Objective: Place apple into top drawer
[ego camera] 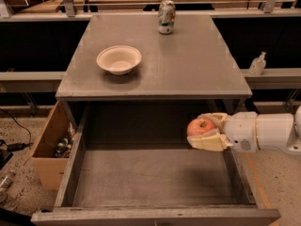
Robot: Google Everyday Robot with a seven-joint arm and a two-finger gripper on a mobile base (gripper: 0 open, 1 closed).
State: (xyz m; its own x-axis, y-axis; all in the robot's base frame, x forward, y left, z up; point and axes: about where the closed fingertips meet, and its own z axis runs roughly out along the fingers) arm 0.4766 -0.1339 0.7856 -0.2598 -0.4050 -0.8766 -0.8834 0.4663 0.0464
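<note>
The apple (200, 126) is red-orange and round, held between the cream fingers of my gripper (205, 131). The gripper is shut on it and reaches in from the right on a white arm (263, 133). It hangs over the right side of the open top drawer (146, 178), above the flat grey bottom and just inside the right wall. The drawer is pulled out wide below the table top and its bottom is bare.
A cream-white bowl (119, 59) and a drink can (166, 17) stand on the grey table top (188, 65). A brown cardboard box (49, 147) with small items sits left of the drawer. A small bottle (257, 63) stands on the right ledge.
</note>
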